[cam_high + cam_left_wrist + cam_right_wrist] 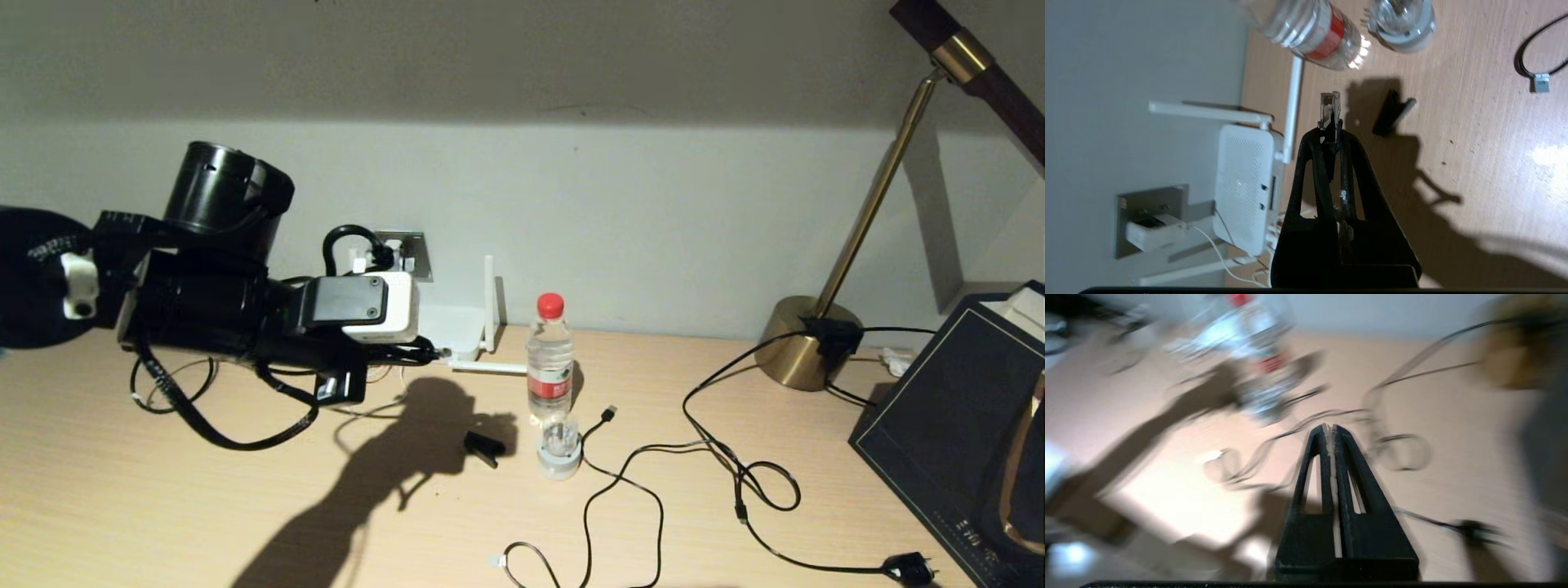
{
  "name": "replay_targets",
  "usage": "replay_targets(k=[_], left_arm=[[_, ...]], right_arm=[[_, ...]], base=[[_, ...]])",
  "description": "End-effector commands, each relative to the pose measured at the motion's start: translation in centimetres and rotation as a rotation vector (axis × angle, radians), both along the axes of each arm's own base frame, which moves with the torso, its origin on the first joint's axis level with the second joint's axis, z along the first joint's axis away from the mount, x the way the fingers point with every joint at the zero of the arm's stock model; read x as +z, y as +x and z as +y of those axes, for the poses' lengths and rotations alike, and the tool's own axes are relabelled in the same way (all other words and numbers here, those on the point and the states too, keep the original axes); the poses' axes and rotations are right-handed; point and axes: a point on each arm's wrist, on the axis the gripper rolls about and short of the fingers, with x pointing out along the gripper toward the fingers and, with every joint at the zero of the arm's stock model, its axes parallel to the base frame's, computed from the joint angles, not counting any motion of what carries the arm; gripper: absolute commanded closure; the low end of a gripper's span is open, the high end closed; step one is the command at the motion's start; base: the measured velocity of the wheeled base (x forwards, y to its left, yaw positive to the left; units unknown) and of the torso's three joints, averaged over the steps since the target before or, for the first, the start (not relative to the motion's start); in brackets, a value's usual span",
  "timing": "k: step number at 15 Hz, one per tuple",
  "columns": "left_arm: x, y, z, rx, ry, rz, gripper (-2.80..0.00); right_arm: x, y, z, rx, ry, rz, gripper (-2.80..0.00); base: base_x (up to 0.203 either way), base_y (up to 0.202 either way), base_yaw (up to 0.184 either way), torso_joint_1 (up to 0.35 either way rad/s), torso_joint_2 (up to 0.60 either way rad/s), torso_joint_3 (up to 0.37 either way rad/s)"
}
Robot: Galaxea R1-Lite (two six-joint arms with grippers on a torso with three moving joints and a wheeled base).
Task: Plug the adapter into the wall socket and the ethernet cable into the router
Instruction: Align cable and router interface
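Observation:
My left gripper (1329, 132) is shut on the ethernet cable's connector (1329, 107), whose clear tip sticks out past the fingertips, above the desk and beside the router's port edge. The rest of that cable is hidden behind the fingers. The white router (1244, 188) leans at the wall, antennas (1293, 110) spread; in the head view the router (451, 325) shows just past my left arm (245, 318). The white adapter (1154, 233) sits in the grey wall socket (1152, 200), and its thin white cord (1208, 245) runs down by the router. My right gripper (1329, 428) is shut on nothing above the desk, out of the head view.
A water bottle (549, 359), a small glass jar (560, 451) and a black clip (483, 447) stand mid-desk. A thin black USB cable (620, 490) and the lamp cord (759, 482) lie looped to the right. A brass lamp base (804, 343) and a dark box (955, 425) stand at the far right.

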Motion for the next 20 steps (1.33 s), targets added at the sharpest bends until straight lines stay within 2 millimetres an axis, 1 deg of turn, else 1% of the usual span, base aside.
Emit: replay_targets(k=[1, 2, 3, 4, 5, 7, 10, 12, 14, 16, 20], left_arm=[[1.6, -0.6, -1.2, -0.05, -0.019, -0.057, 0.0], [2.1, -0.9, -1.7, -0.062, -0.022, -0.067, 0.0], [2.2, -1.2, -2.0, -0.076, -0.024, -0.072, 0.0], [2.3, -1.4, -2.4, -0.092, -0.027, -0.078, 0.0], [2.5, -1.5, -3.0, -0.108, -0.031, -0.088, 0.0], [3.0, -1.9, -4.1, -0.12, -0.024, -0.112, 0.0], [3.2, -2.5, -5.4, -0.135, -0.054, -0.088, 0.0], [3.0, -2.4, -6.1, -0.149, -0.058, -0.088, 0.0], [3.0, -2.3, -6.2, -0.15, -0.062, -0.091, 0.0], [2.7, -2.0, -6.4, -0.151, -0.065, -0.094, 0.0], [2.9, -2.1, -6.5, -0.159, -0.07, -0.099, 0.0]], right_arm=[[1.0, 8.1, 0.6, 0.2, 0.095, 0.294, -2.8], [1.5, 10.5, 1.2, 0.272, 0.151, 0.35, -2.8], [2.1, 12.4, 2.0, 0.334, 0.202, 0.381, -2.8], [2.5, 14.1, 3.0, 0.402, 0.242, 0.396, -2.8], [3.0, 15.4, 4.3, 0.474, 0.266, 0.389, -2.8], [3.8, 16.4, 6.5, 0.586, 0.274, 0.365, -2.8], [3.9, 18.2, 9.2, 0.669, 0.264, 0.392, -2.8], [3.5, 19.6, 10.9, 0.661, 0.253, 0.406, -2.8], [3.1, 21.1, 13.3, 0.609, 0.231, 0.396, -2.8], [3.2, 22.4, 15.1, 0.599, 0.249, 0.378, -2.8], [2.9, 23.7, 18.1, 0.659, 0.262, 0.329, -2.8]], base=[[0.0, 0.0, 0.0, 0.0, 0.0, 0.0], [0.0, 0.0, 0.0, 0.0, 0.0, 0.0], [0.0, 0.0, 0.0, 0.0, 0.0, 0.0], [0.0, 0.0, 0.0, 0.0, 0.0, 0.0], [0.0, 0.0, 0.0, 0.0, 0.0, 0.0], [0.0, 0.0, 0.0, 0.0, 0.0, 0.0], [0.0, 0.0, 0.0, 0.0, 0.0, 0.0], [0.0, 0.0, 0.0, 0.0, 0.0, 0.0], [0.0, 0.0, 0.0, 0.0, 0.0, 0.0], [0.0, 0.0, 0.0, 0.0, 0.0, 0.0], [0.0, 0.0, 0.0, 0.0, 0.0, 0.0]])
